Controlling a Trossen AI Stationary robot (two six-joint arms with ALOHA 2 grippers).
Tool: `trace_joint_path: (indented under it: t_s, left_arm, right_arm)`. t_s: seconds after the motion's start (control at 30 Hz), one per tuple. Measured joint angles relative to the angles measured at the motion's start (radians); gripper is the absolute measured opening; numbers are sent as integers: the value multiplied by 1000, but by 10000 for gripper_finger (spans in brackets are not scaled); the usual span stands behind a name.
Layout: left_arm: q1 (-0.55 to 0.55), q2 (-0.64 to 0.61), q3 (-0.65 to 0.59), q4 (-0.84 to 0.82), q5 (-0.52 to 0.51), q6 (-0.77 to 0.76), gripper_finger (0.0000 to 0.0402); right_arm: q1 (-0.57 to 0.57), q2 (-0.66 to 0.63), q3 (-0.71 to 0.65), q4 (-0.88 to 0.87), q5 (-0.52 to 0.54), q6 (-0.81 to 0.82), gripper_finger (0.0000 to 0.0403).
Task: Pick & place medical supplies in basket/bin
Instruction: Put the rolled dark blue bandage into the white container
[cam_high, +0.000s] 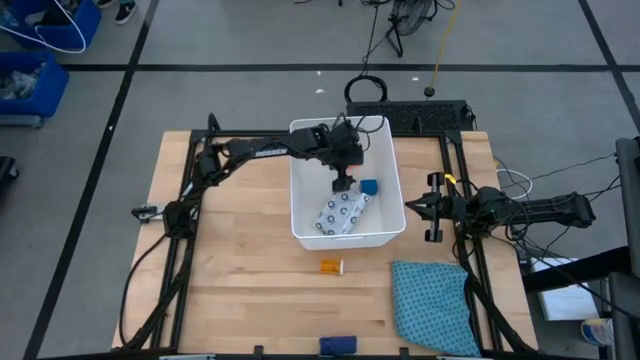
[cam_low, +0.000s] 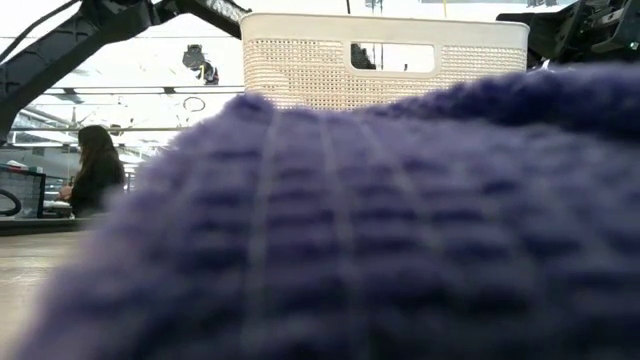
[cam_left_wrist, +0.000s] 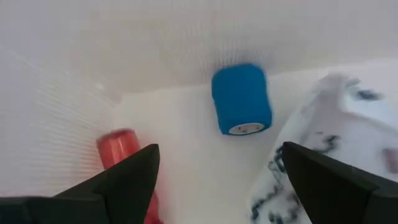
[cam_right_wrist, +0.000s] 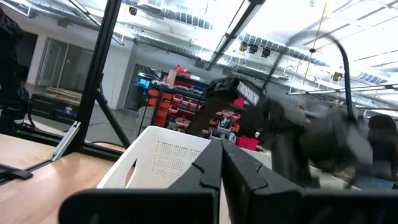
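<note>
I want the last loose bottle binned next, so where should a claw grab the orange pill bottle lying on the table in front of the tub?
The orange pill bottle lies on its side on bare wood, just outside the white tub. Coming straight down from above and closing across the middle of its round body, fingers either side of its long axis, looks best; nothing crowds it there.

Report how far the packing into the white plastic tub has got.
Done: white dark-patterned flat packet, blue roll and an orange bottle lie in the white plastic tub. In hand: nothing; left gripper hangs open inside. Left: orange pill bottle and dark blue bar on the table.
</note>
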Motion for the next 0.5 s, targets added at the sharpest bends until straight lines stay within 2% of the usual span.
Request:
trace_joint_path:
  t_s: [0.17, 0.27, 0.37, 0.5]
  left_arm:
    - [-41, -122, 91, -100, -59, 59, 323]
    - [-70, -232, 109, -160, -74, 112, 298]
    - [-94, -369, 93, -208, -98, 166, 250]
    - [-101, -541, 39, -258, -114, 137, 157]
  right_arm:
    - [0, 0, 0, -1, 0, 0, 0]
    - [0, 0, 0, -2, 0, 0, 0]
    - [0, 0, 0, -5, 0, 7, 0]
    - [0, 0, 0, -18, 0, 20, 0]
